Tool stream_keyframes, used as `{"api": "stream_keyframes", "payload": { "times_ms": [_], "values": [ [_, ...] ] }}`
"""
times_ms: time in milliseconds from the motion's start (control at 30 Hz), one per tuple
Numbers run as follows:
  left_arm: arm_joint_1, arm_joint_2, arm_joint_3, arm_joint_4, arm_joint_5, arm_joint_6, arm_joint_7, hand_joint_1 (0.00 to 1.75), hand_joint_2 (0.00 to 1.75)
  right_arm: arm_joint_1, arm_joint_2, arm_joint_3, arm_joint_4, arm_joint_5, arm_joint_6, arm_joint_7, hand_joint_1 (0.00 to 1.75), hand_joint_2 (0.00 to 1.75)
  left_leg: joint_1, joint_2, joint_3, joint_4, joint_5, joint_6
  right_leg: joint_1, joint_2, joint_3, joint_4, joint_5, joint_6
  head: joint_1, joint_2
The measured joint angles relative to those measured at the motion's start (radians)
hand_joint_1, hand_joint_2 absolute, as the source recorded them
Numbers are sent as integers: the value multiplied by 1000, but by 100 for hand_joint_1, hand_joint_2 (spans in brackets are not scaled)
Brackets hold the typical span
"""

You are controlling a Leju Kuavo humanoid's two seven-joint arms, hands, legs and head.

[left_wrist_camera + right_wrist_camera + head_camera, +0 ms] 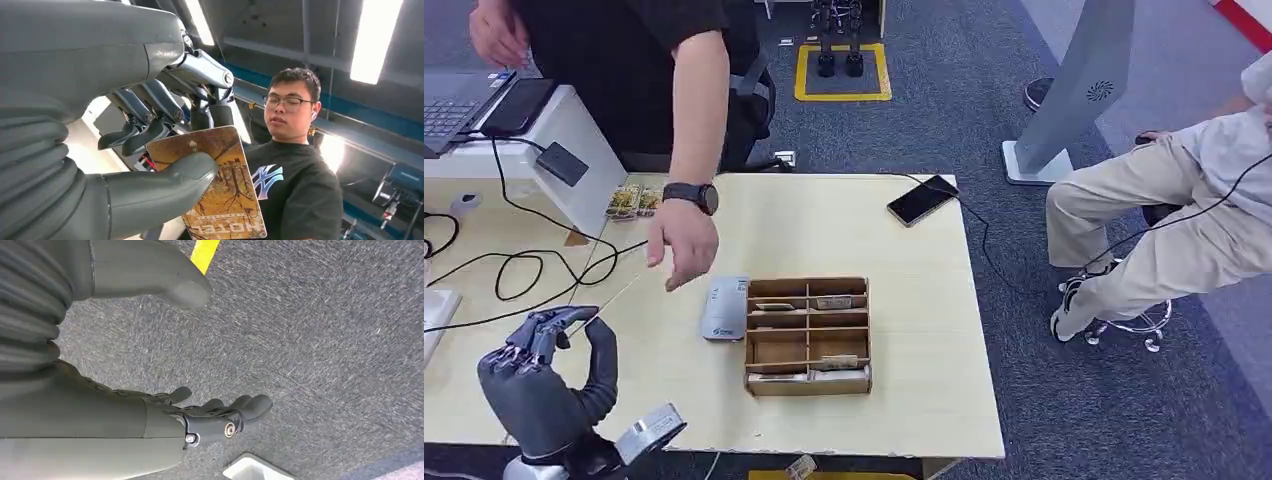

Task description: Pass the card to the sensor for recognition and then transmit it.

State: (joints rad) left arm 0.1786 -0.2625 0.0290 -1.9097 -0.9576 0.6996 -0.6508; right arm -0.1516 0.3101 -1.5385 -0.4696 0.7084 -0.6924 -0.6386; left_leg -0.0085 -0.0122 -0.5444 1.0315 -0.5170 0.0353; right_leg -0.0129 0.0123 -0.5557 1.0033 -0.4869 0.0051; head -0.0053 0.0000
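Card (606, 308) edge-on in head view, pinched by left robot hand (549, 385) over near-left tabletop (914, 300); grey sensor (725, 307) lies beside the wooden organizer (808, 335), a person's hand (682, 243) hovering near it. Collision possible there. Left wrist view: thumb and fingers (135, 137) clamp card (220, 185) at one end only; it may pivot or slip. Right wrist view: right robot hand (210, 415) spread, holding nothing, over carpet.

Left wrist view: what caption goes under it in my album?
Robot's left hand pinches a hotel card in front of a person.
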Motion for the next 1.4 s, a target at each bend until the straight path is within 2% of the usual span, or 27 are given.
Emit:
{"api": "stream_keyframes", "payload": {
  "times_ms": [133, 533, 800, 1200, 1400],
  "values": [
    [0, 0, 1, -6, -55, 0, 29, 175, 175, 0, 0, 0, 0, 2, 0, 1, 0, 175, 0, 0, 0, 0, 0, 0, 0, 0, 0, 0, 0, 0, 0, 0],
    [0, 0, 3, -11, -71, 0, 37, 175, 175, 0, 0, 0, 0, 2, 0, 1, 0, 175, 0, 0, 0, 0, 0, 0, 0, 0, 0, 0, 0, 0, 0, 0],
    [0, 0, 7, -12, -152, 0, 108, 175, 175, 0, 0, 0, 0, 6, 0, 11, 0, 175, 0, 0, 0, 0, 0, 0, 0, 0, 0, 0, 0, 0, 0, 0],
    [-2, -1, 18, 7, -218, 0, 176, 175, 175, 0, 0, 0, 0, 16, 0, 11, 0, 175, 0, 0, 0, 0, 0, 0, 0, 0, 0, 0, 0, 0, 0, 0],
    [-6, -1, 18, 31, -219, 0, 180, 175, 175, -1, 0, 0, 1, 24, 0, 8, 0, 175, 0, 0, 0, 0, 0, 0, 0, 1, -1, 0, 0, 0, 0, 0]
  ]
}}
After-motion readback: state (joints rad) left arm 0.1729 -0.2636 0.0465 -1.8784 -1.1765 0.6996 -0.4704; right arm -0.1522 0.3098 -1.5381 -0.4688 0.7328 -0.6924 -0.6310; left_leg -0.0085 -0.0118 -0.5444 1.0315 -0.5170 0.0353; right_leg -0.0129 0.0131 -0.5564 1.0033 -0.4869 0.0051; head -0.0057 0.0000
